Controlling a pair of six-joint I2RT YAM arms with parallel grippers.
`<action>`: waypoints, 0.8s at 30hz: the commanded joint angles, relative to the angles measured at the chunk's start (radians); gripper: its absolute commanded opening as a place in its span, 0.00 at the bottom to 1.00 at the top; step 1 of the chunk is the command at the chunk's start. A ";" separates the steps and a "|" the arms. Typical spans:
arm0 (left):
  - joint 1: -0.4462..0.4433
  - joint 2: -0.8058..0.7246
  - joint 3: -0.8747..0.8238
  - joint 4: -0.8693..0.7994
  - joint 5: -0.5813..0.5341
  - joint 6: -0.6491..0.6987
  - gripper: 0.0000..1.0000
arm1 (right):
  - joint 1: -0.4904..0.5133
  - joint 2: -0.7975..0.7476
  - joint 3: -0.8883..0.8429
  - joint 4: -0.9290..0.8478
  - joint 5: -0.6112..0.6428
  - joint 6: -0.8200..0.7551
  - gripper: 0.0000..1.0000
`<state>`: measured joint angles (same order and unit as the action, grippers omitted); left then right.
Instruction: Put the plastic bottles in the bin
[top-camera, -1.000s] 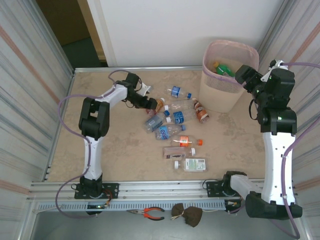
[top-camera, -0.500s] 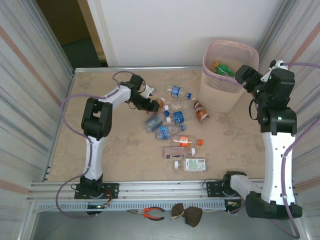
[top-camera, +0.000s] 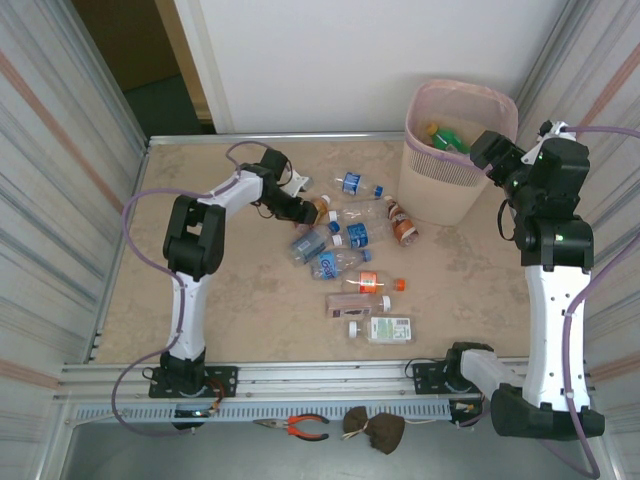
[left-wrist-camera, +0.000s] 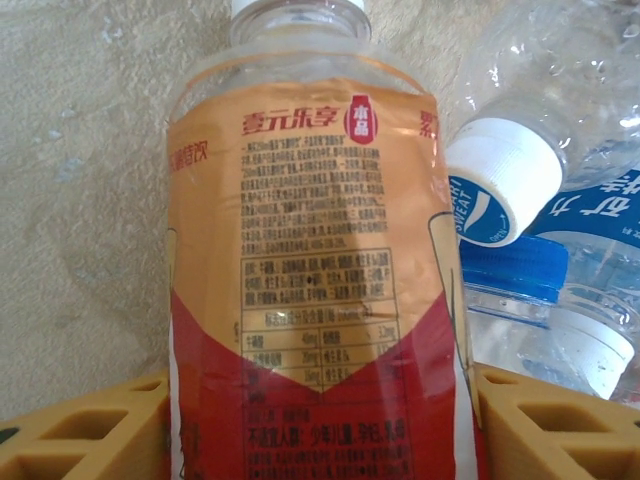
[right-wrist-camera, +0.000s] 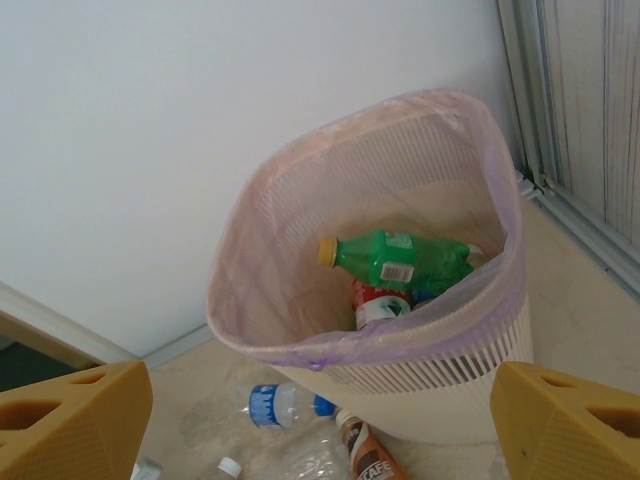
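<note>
Two arms reach over a beige table (top-camera: 130, 300). The largest thing on it is the bin (top-camera: 450, 195), pale pink with slatted sides, which stands just ahead of and below the right gripper (top-camera: 488, 148). In the right wrist view the right gripper (right-wrist-camera: 320, 418) has its jaws spread wide with nothing held between them, and the mouth of the bin (right-wrist-camera: 420, 380) lies open in front of the fingers. Inside the bin a green bottle (right-wrist-camera: 405, 260) with a yellow cap lies across a red-labelled bottle (right-wrist-camera: 380, 303).

About ten plastic bottles (top-camera: 345, 240) lie loose on the table, well apart from the right gripper and spread from the left gripper (top-camera: 305, 207) outward past its fingertips. The left gripper (left-wrist-camera: 320, 420) is down among them at the left edge of the group. An orange-labelled bottle (left-wrist-camera: 310, 250) lies between its fingers (left-wrist-camera: 90, 430), the label red at the end toward the wrist. The jaws stand partly open, one finger close against each side of the bottle; I cannot tell whether they actually grip it. Just to the right of that bottle, touching or nearly so, lie a clear bottle with a white cap (left-wrist-camera: 505, 180) and another with a blue cap (left-wrist-camera: 515, 265).
</note>
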<state>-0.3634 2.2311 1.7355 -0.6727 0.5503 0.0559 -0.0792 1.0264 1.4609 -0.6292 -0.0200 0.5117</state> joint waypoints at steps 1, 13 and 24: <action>-0.002 -0.050 0.023 -0.026 -0.031 0.021 0.64 | -0.007 -0.017 -0.004 0.017 0.006 0.007 0.87; 0.006 -0.235 -0.017 0.014 -0.051 0.036 0.62 | -0.007 -0.015 -0.010 0.057 -0.061 0.011 0.86; -0.008 -0.505 -0.175 0.246 0.070 0.058 0.59 | -0.007 -0.021 -0.021 0.192 -0.319 0.051 0.86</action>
<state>-0.3626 1.8061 1.5955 -0.5236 0.5583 0.0811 -0.0792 1.0237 1.4414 -0.5129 -0.2234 0.5278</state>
